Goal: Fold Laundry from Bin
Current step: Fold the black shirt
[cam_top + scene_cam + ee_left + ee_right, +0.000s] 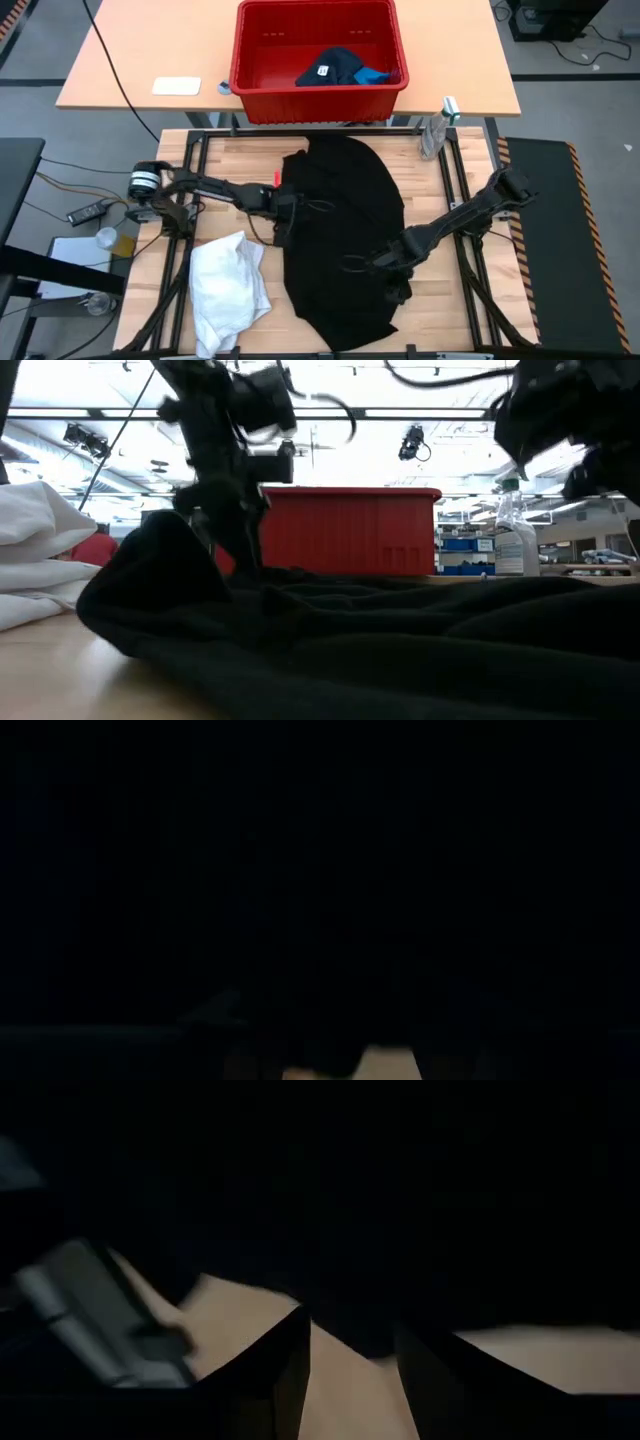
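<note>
A black garment [345, 230] lies spread over the middle of the wooden table. My left gripper [285, 215] stands low at its left edge, where the cloth humps up [150, 560]; its own wrist view is all dark. My right gripper [372, 262] is over the garment's near right part and is part open. A white garment [230, 290] lies crumpled at the near left. The red bin [318, 90] stands on the far table with a dark navy garment with a white tag [330, 68] and a bright blue one [372, 74] inside. My right gripper is over the black garment [368, 1342] with its two fingertips [295, 1335] apart, coming at it slanting from above. Below the tips, bare table wood shows between the fingers.
A clear spray bottle [432, 135] stands at the table's far right corner. A white pad [176, 86] lies on the far table left of the bin. Bare wood shows on the table's right side [440, 300] and at its far left [230, 160].
</note>
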Controlling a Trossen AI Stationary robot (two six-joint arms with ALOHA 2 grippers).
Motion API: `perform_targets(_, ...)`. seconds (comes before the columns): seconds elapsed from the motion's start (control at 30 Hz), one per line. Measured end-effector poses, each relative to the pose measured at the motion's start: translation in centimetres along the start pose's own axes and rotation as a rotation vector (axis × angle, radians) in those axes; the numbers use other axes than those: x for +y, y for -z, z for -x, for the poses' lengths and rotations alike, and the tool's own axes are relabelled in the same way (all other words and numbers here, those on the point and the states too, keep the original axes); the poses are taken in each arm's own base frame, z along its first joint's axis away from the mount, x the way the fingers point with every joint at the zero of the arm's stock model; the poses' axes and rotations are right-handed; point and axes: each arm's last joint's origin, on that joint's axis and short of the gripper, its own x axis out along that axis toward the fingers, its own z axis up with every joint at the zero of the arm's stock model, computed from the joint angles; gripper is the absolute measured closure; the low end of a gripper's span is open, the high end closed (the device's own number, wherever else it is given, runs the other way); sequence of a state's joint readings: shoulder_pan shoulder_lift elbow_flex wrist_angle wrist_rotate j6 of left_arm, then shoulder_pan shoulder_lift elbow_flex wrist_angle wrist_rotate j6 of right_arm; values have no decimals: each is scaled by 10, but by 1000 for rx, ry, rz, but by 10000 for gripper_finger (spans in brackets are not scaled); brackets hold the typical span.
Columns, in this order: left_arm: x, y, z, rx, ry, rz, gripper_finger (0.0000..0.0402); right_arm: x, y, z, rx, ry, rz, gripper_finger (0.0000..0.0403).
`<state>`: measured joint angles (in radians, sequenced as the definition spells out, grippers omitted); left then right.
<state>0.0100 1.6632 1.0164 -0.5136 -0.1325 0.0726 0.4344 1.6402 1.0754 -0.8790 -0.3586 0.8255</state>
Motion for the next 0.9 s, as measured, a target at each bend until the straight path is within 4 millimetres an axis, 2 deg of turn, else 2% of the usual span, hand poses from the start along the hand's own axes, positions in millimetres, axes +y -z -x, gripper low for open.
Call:
perform_targets(0.1,4,1,24,-42,22,-14,231,-10,4,17,-79,57,19,250)
perform_targets(0.2,5,-1,41,-117,47,17,231,-24,-1,27,-242,100,5,250)
perform_targets(0.33,-6,-5,48,-165,197,81,231,-45,-19,23,-380,-15,-31,250)
perform_targets(0.47,-38,-6,54,-160,374,87,231,-55,-19,23,-446,-29,-36,250)
perform_targets(0.67,-104,-12,69,-275,506,33,231,-55,-3,24,-477,-4,2,250)
perform_targets(0.77,-128,-15,68,-336,509,86,231,-52,2,20,-446,-19,21,250)
perform_targets(0.9,-149,-15,55,-319,532,159,231,-40,6,13,-446,-58,-2,250)
